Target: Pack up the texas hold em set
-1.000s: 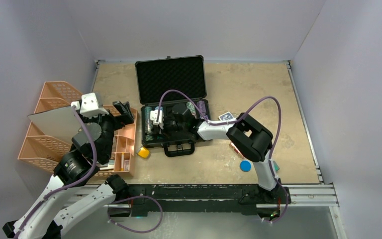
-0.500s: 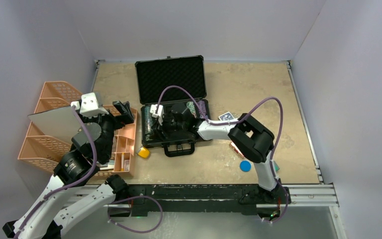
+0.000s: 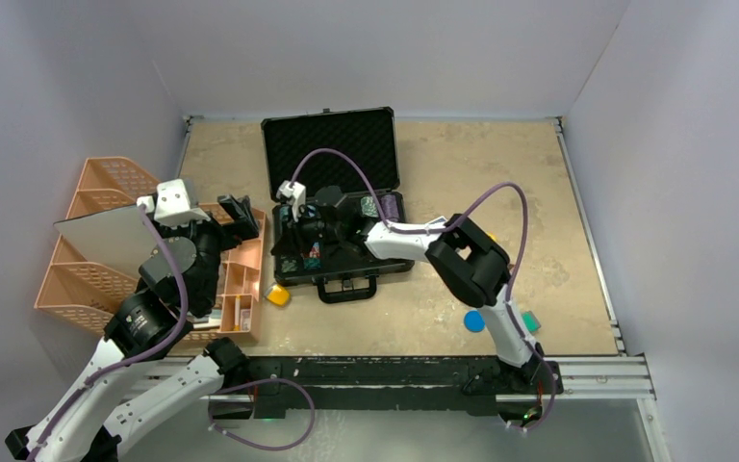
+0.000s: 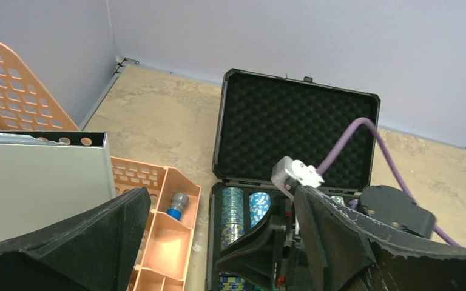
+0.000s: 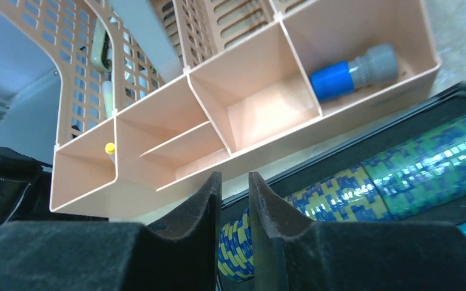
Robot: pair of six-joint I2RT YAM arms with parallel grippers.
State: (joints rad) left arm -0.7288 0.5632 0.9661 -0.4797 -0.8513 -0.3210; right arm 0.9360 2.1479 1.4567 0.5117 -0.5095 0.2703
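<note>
Partly packed: chips in, lid up.
My right jaws, narrowly parted and empty, hover over chip rows in the briefcase; left jaws spread at its 9 o'clock; blue button, perhaps more, lies loose at 5 o'clock.

The briefcase is black with a black egg-crate foam lining, and the edges of its chip stacks are chequered in yellow and blue, green and blue, and pale blue and white. The organiser tray is peach, and the cylinder is blue and grey. The tabletop is mottled tan, the block yellow, the disc blue and the cable purple.
</note>
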